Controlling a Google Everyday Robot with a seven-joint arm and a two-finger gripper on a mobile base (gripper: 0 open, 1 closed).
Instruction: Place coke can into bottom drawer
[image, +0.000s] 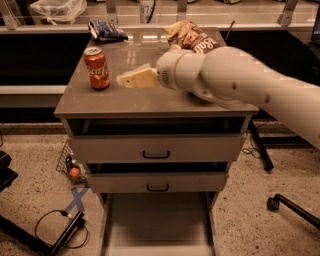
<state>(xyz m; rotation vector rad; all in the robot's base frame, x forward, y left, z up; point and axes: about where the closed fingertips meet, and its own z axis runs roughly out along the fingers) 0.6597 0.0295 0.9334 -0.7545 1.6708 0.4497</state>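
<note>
Red-orange coke can (97, 68) is standing upright near the cabinet top's (150, 102) left edge. Beside it, not touching, the gripper (124, 80) is hovering, pointing at it; it is spread wide open. Below, the bottom drawer (157, 225) is sitting pulled out.

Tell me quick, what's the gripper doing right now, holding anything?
Gripper: holding nothing, over the cabinet top just right of the coke can, apart from it; it is wide open.
</note>
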